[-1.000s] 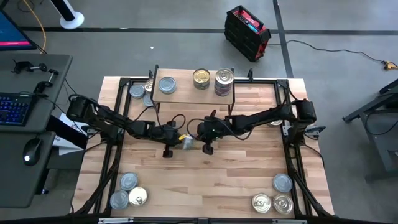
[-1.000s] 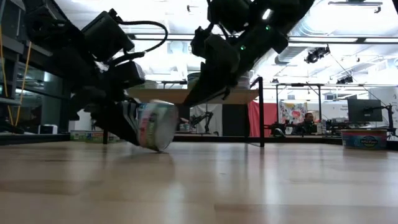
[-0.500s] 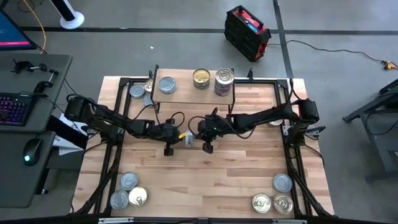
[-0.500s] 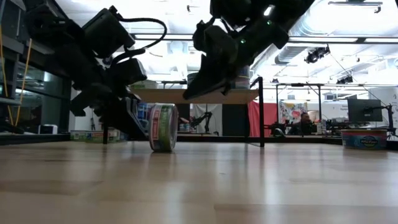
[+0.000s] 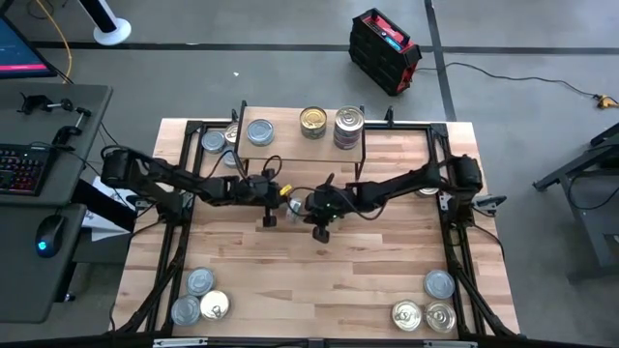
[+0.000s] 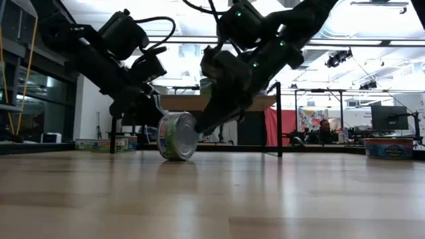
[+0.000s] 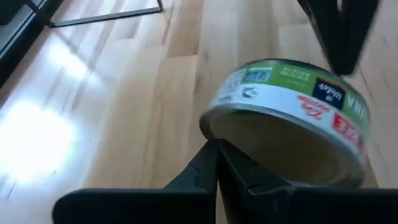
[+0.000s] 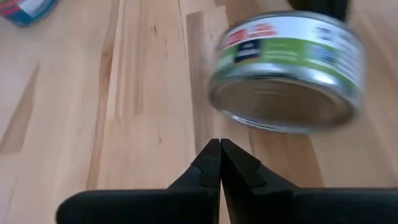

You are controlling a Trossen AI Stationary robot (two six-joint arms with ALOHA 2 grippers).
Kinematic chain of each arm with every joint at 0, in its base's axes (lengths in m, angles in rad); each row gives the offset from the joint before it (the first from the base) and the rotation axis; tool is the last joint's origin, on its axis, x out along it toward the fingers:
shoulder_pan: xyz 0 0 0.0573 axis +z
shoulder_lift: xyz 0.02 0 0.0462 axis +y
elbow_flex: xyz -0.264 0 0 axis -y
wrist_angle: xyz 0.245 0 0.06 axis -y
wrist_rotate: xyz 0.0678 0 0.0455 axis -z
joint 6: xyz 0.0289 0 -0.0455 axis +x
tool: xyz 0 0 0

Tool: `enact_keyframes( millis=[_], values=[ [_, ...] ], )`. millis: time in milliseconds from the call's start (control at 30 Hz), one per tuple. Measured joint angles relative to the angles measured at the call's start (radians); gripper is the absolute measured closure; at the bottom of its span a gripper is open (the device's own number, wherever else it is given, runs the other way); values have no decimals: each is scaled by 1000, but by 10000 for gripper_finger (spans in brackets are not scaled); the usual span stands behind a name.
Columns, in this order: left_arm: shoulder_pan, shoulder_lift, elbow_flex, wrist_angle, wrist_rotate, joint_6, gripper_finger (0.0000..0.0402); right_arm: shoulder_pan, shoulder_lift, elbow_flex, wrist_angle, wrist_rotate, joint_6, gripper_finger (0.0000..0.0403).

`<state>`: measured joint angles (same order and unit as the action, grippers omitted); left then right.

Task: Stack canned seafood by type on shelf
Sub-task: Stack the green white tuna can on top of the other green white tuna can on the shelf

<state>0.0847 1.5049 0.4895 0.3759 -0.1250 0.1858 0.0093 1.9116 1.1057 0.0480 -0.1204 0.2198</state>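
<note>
From above, both arms meet mid-worktop (image 5: 290, 280): the left gripper (image 5: 275, 196) and right gripper (image 5: 306, 205) flank a tin (image 5: 289, 205), with bare board all round. The shelf (image 5: 300, 143) at the far edge carries more than three tins; others sit near the worktop's corners.

At table height, the tin (image 6: 178, 135) stands on its rim, tilted, between both arms.

The left wrist view shows clenched jaws just short of the green-labelled tin (image 7: 286, 118).

The right wrist view shows its jaws clenched too, near the tin (image 8: 286, 71), grasping nothing.
</note>
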Motion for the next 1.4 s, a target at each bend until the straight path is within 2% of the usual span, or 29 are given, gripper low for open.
enact_keyframes(
  millis=[167,300,467,600,767,900,1000,1133,1267,1400],
  values=[
    [10,30,1,65,48,-1,401,7,24,0,107,43,37,403],
    [1,72,5,144,85,-30,402,6,25,0,128,50,42,403],
    [-8,93,22,147,90,-49,401,6,25,0,152,49,42,403],
    [1,55,22,121,71,0,401,6,25,0,160,21,42,403],
    [41,-63,23,-13,-66,47,401,6,-3,0,122,-57,23,403],
    [54,-222,23,-208,-134,-107,401,-13,-108,0,-6,-7,-25,403],
    [40,-355,22,-338,-113,-275,400,-38,-198,0,-159,69,-55,403],
    [-11,-522,23,-401,-46,-460,378,-55,-314,-2,-354,150,-32,403],
    [-89,-633,23,-411,22,-572,323,-48,-399,-47,-449,205,74,403],
    [-193,-665,23,-386,68,-571,257,8,-464,-96,-497,257,217,403]
  ],
)
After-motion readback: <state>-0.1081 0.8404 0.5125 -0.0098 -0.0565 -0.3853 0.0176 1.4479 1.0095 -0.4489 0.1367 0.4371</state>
